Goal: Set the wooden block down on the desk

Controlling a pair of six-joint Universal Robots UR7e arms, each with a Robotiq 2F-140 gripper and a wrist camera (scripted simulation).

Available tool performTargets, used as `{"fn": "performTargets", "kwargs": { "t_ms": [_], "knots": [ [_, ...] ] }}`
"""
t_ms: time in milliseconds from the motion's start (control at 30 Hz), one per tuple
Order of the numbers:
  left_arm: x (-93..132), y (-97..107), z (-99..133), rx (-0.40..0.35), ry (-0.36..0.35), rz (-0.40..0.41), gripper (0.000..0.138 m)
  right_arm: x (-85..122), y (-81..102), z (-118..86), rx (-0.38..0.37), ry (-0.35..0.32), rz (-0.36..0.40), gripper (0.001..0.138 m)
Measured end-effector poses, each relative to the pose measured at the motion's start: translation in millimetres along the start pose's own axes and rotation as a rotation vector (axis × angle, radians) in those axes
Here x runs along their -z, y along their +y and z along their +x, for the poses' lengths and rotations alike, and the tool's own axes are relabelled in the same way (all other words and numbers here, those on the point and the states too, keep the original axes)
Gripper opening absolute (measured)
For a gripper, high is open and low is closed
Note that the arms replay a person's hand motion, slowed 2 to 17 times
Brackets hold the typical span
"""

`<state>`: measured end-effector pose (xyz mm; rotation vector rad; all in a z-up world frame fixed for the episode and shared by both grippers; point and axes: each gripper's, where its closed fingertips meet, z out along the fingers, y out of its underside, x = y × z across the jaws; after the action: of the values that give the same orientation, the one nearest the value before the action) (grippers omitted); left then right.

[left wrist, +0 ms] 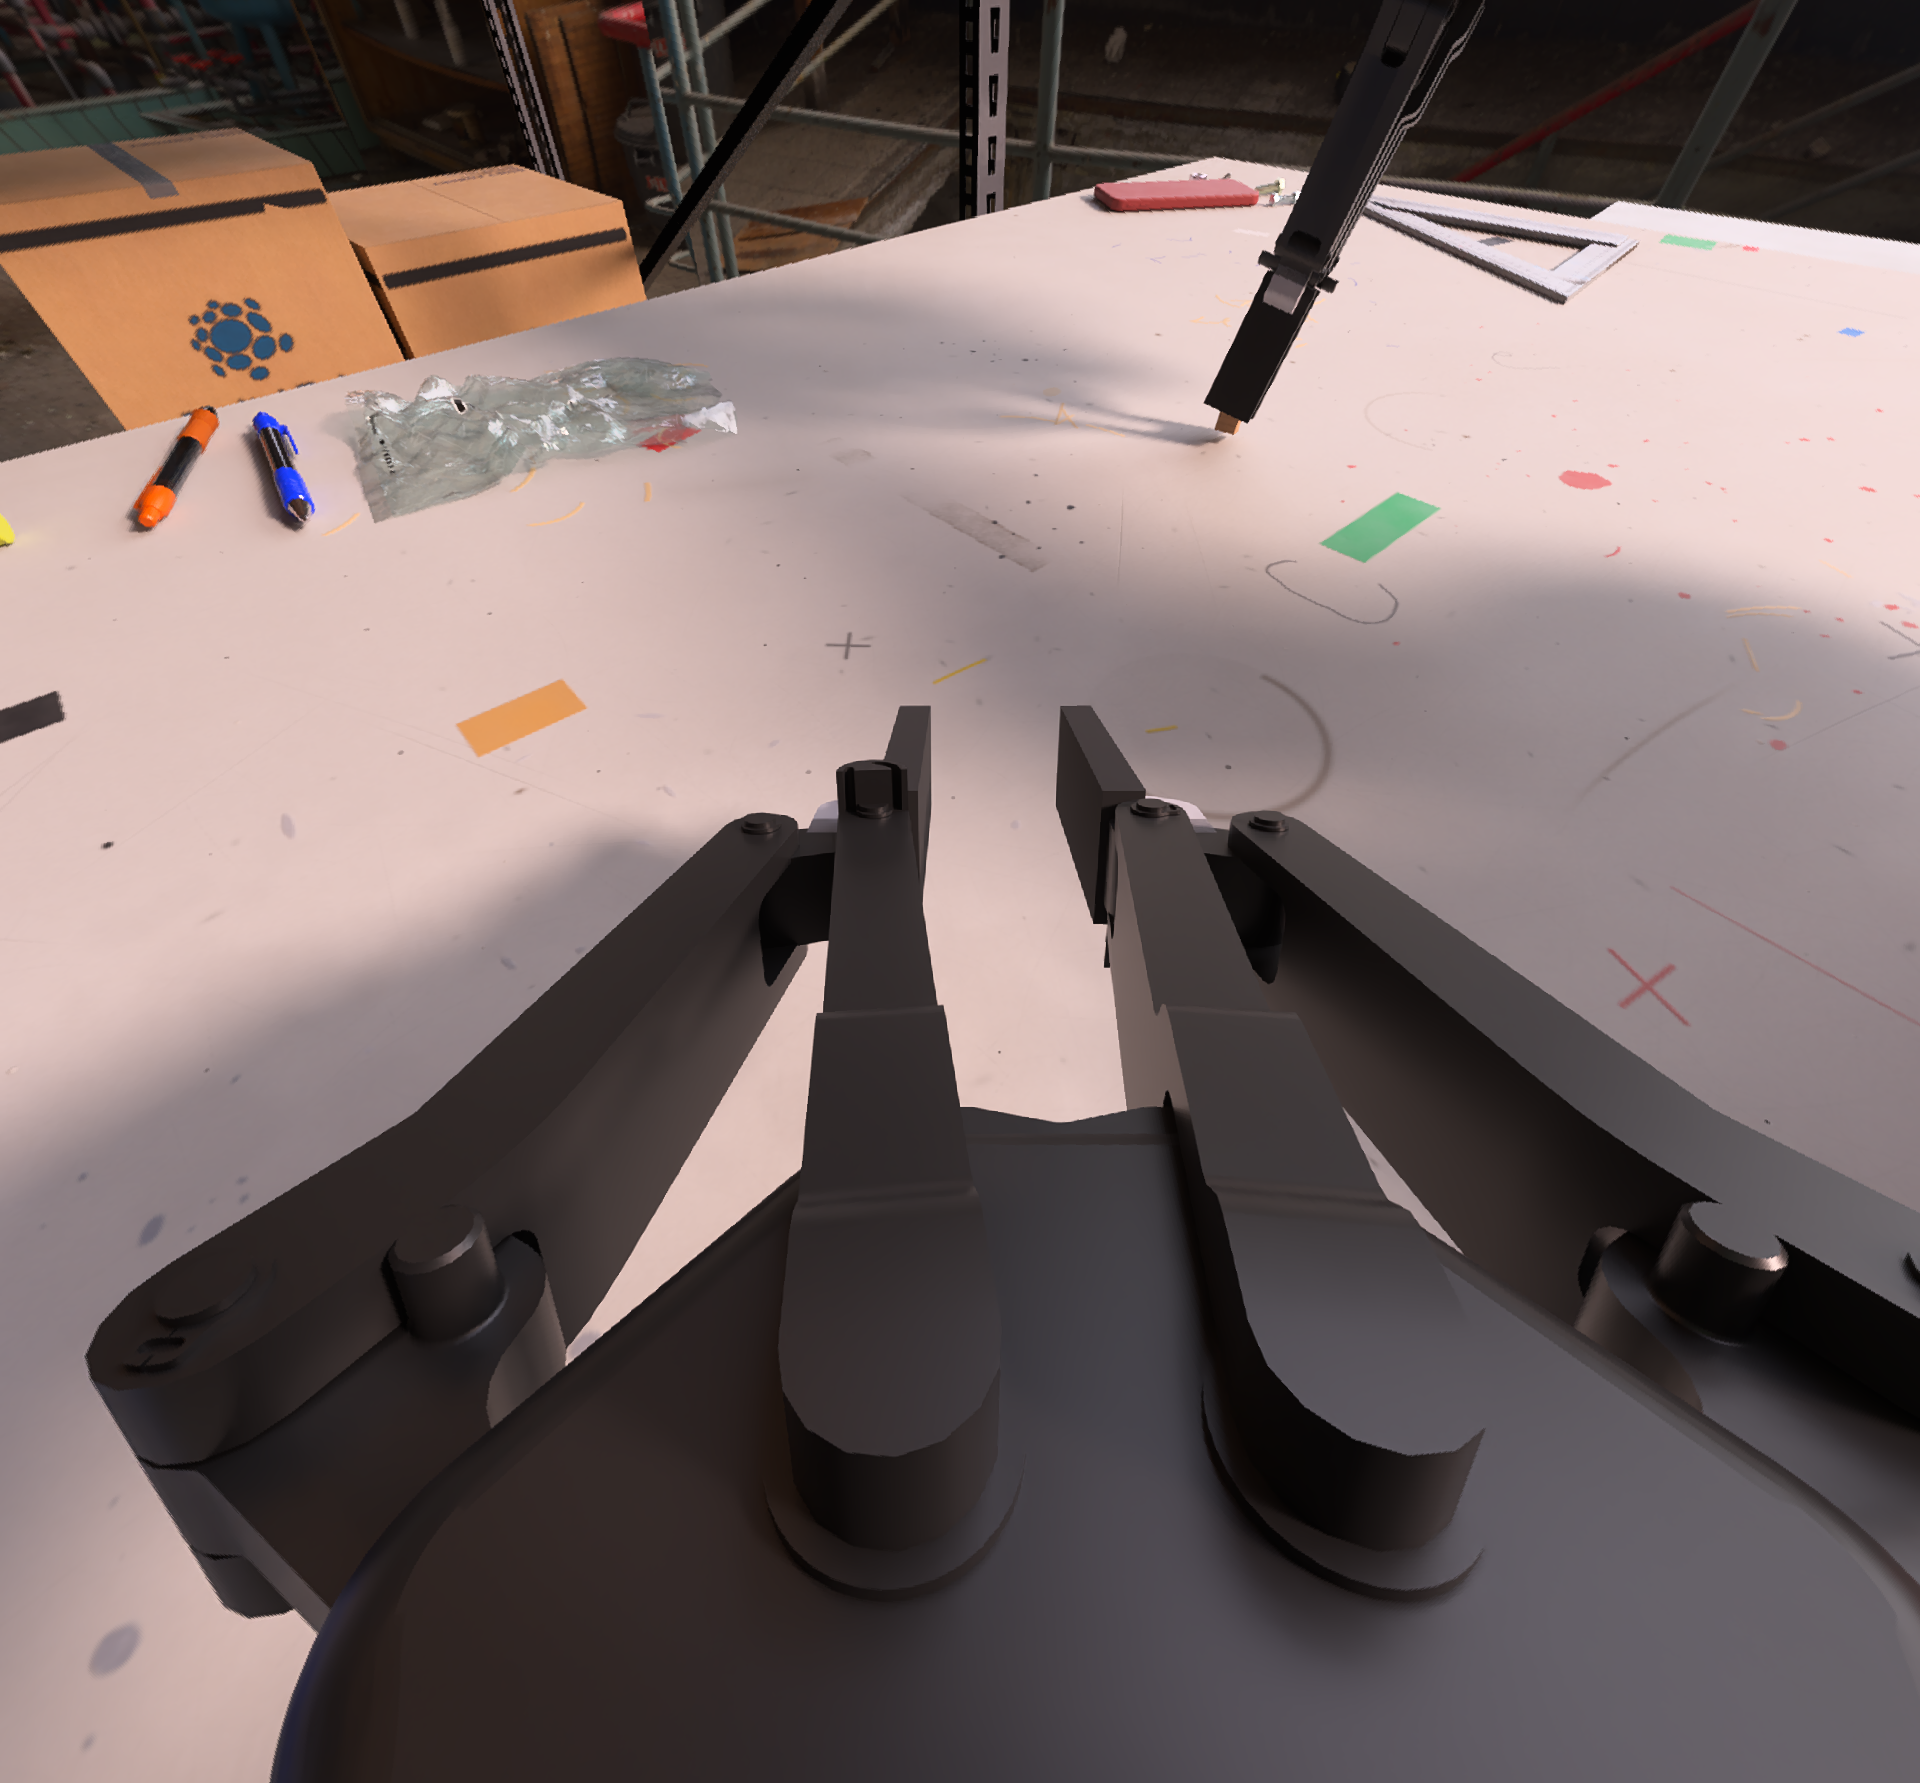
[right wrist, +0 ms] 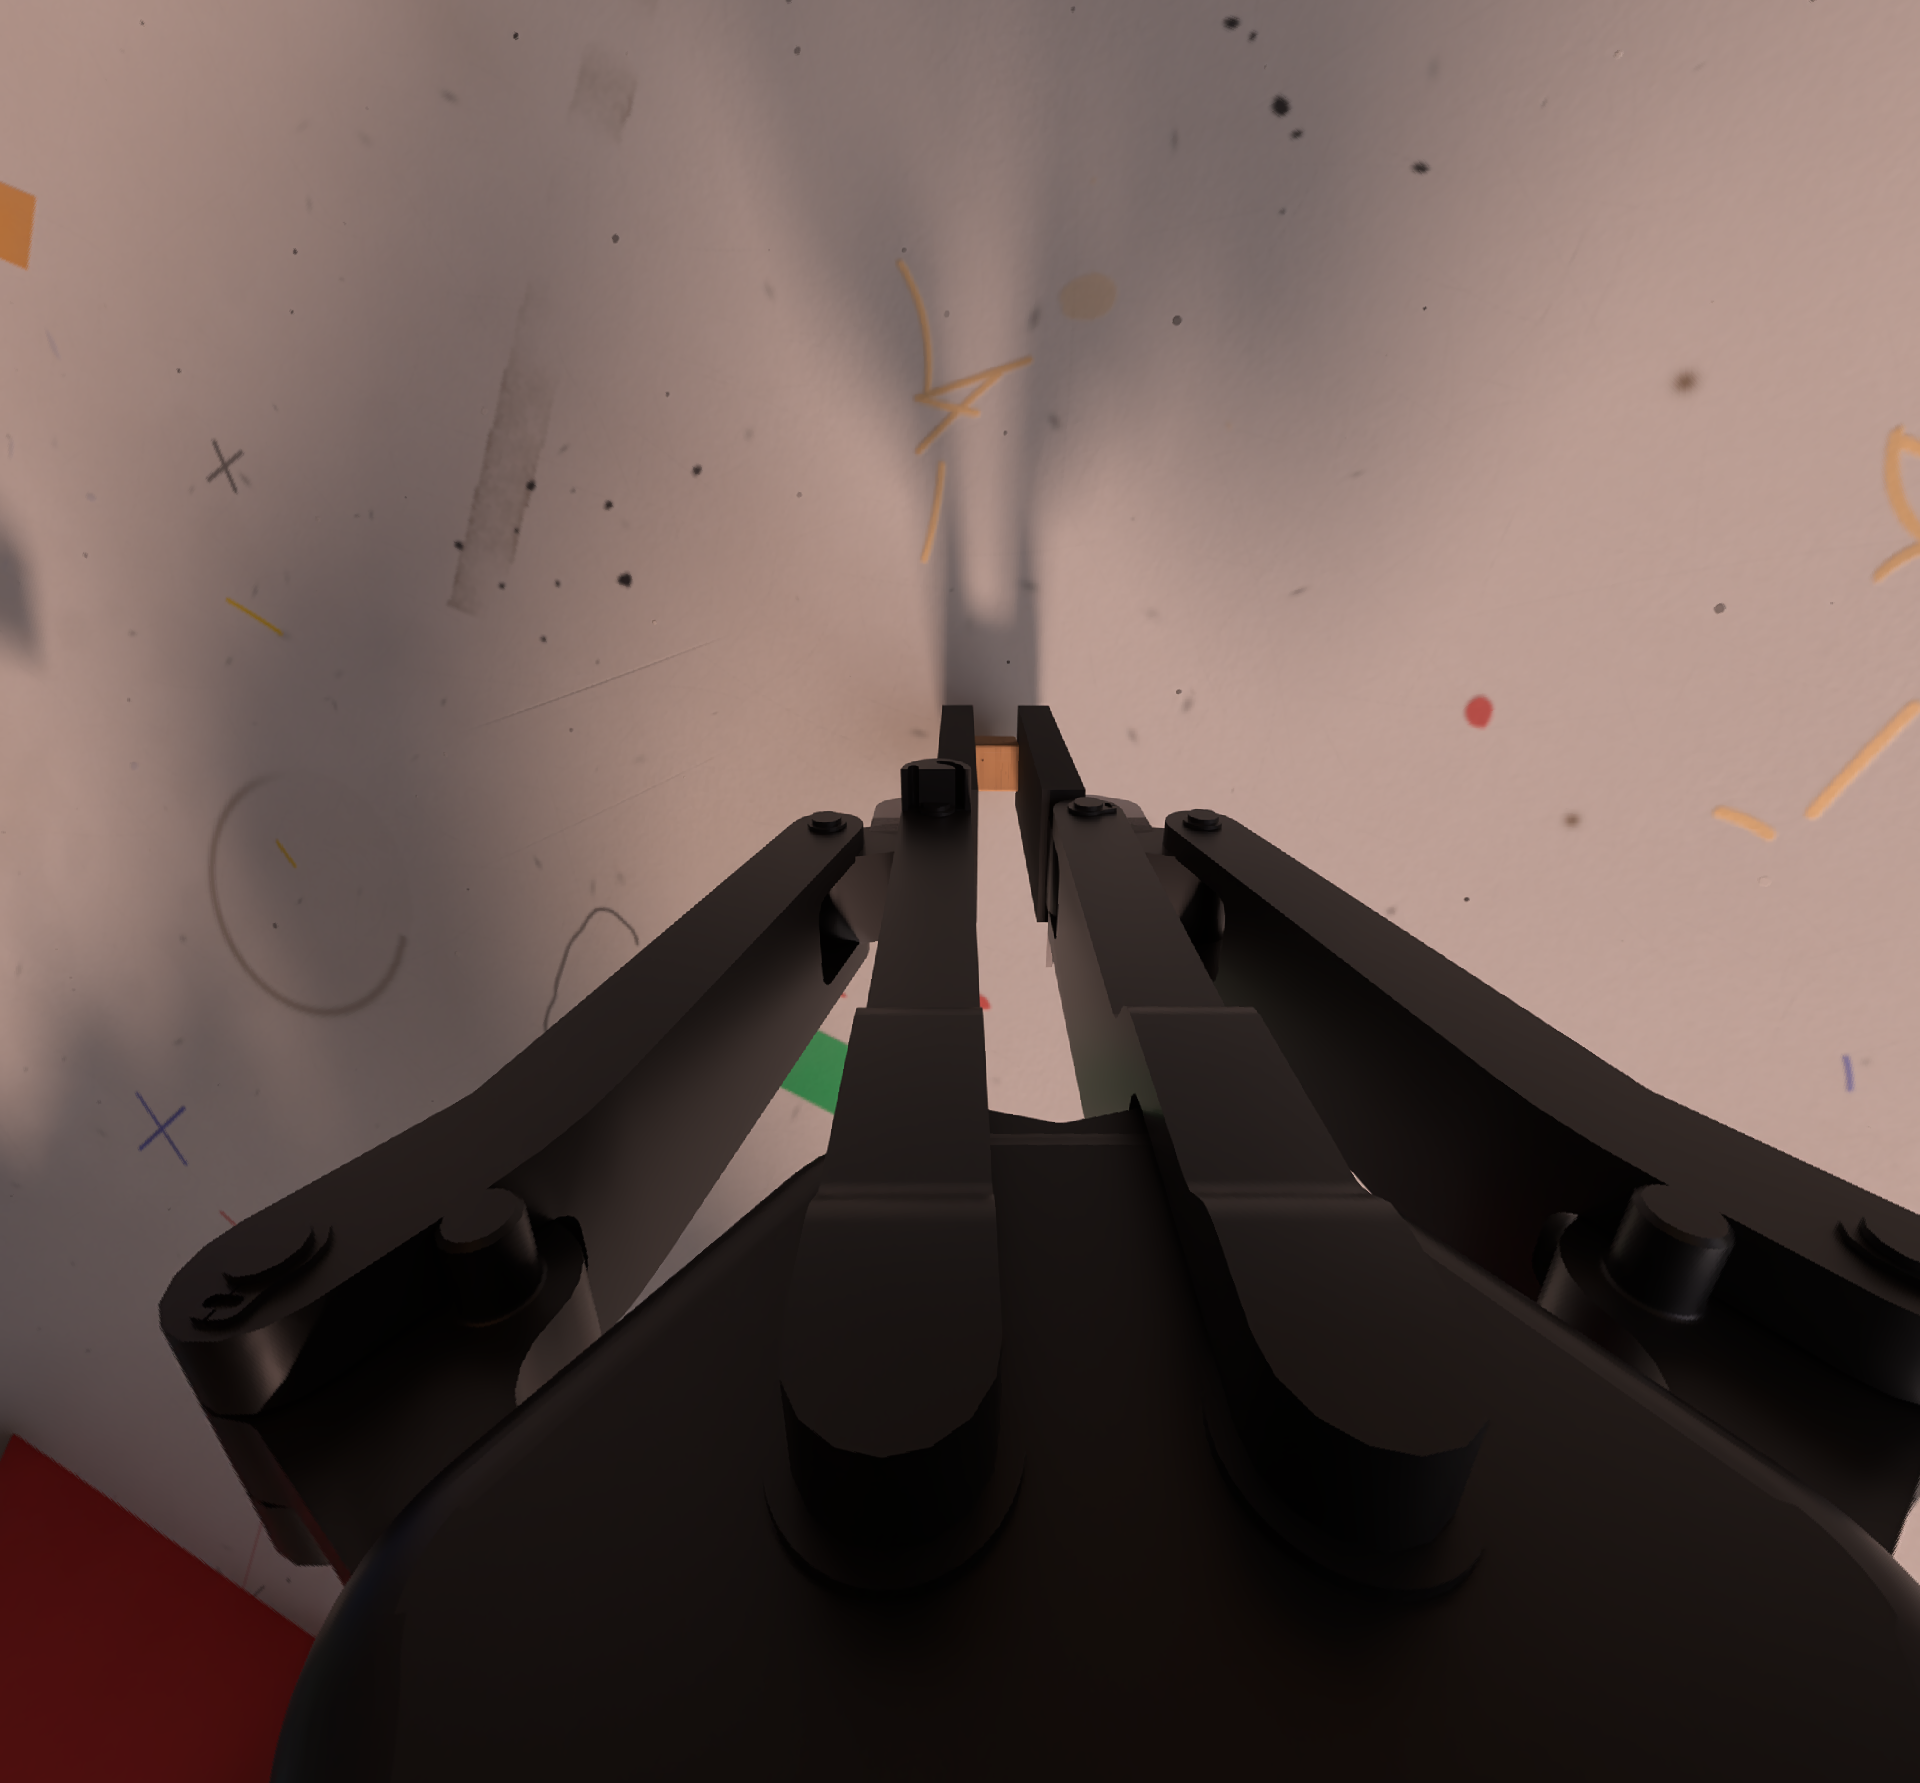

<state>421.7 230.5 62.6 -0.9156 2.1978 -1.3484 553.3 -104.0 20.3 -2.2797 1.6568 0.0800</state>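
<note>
- Two cardboard boxes (left wrist: 312,279) stand just beyond the desk's far left edge.
- The right gripper (right wrist: 995,731) is clamped on the wooden block (right wrist: 995,763), apparently at the desk surface.
- The left gripper (left wrist: 992,746), nearer than the block, is part-open and empty.
- Risk: a sideways pull on release could tip the block.
- Only the left wrist view shows the block's bottom meeting its shadow (left wrist: 1174,429).
</note>
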Motion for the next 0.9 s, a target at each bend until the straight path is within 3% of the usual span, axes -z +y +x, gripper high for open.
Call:
{"fn": "performTargets", "kwargs": {
  "t_ms": [533,900],
  "knots": [
    [0.1,-0.2,0.5,0.003,0.005,0.002,0.033,1.2,-1.9,-2.9,0.027,0.007,0.046,0.014],
    [0.3,-0.5,-0.1,0.008,0.004,0.005,0.033,17.9,-6.5,-5.0,0.059,0.049,0.132,0.02]
  ]
}}
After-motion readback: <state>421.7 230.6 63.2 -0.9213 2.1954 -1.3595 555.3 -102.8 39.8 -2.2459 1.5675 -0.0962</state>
